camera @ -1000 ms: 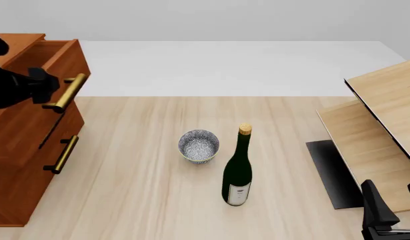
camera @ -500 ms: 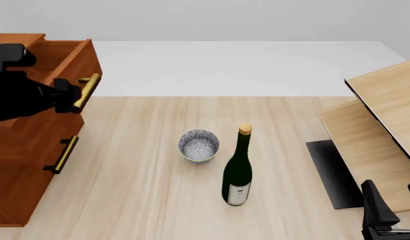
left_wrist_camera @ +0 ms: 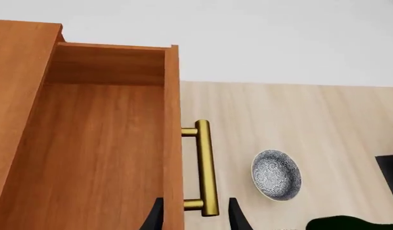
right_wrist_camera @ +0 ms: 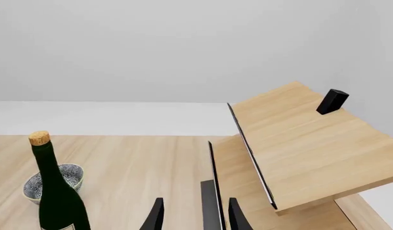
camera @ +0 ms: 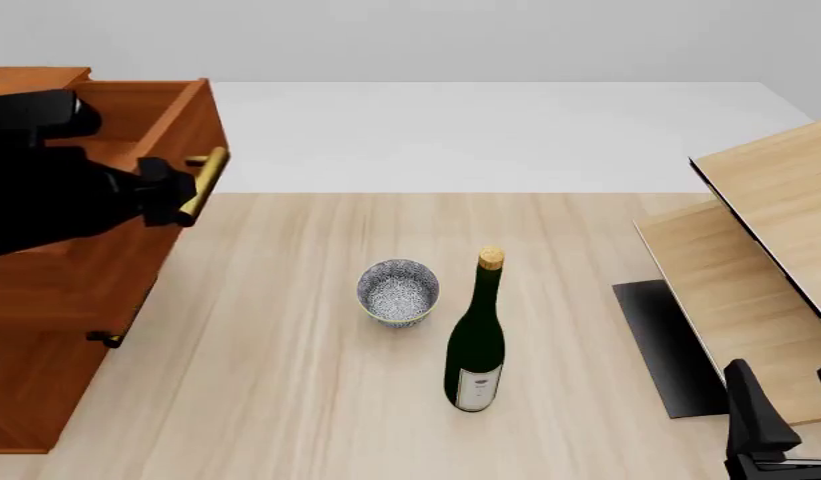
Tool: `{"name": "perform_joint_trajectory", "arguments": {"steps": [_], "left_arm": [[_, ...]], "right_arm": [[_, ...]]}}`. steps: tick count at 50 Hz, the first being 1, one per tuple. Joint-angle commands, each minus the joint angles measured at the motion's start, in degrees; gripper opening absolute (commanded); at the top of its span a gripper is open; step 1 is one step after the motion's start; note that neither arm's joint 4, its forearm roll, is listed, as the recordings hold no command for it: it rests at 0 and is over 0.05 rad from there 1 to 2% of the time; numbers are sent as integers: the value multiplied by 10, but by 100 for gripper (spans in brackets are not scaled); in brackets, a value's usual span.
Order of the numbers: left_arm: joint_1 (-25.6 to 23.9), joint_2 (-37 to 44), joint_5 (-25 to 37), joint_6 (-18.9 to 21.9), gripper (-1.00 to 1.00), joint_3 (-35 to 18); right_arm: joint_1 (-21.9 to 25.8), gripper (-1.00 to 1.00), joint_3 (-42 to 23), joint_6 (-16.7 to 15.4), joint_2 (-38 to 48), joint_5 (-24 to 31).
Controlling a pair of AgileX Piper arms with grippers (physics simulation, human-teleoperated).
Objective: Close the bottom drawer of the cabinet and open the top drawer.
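The cabinet (camera: 50,300) stands at the table's (camera: 290,400) left edge, well left of the bowl (camera: 398,291). Its top drawer (camera: 143,120) is pulled out toward the bowl, and the left gripper (camera: 177,190) is open around that drawer's brass handle (left_wrist_camera: 204,167), one finger on each side of the bar. The bottom drawer (camera: 37,390) sits flush in the cabinet. A bottle (camera: 477,340) stands just right of the bowl. The right gripper (right_wrist_camera: 192,215) hangs near the pale boards (camera: 757,260), fingers spread, holding nothing.
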Motion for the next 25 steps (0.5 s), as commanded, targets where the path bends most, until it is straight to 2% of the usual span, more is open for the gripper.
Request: {"name": "perform_joint_trajectory", "arguments": {"steps": [1, 25], "left_arm": [[-31, 28, -2, 2, 100, 33], [-94, 32, -11, -42, 100, 25]], "right_arm": [[0, 100, 0, -1, 0, 0], [-2, 100, -1, 0, 0, 0]]}}
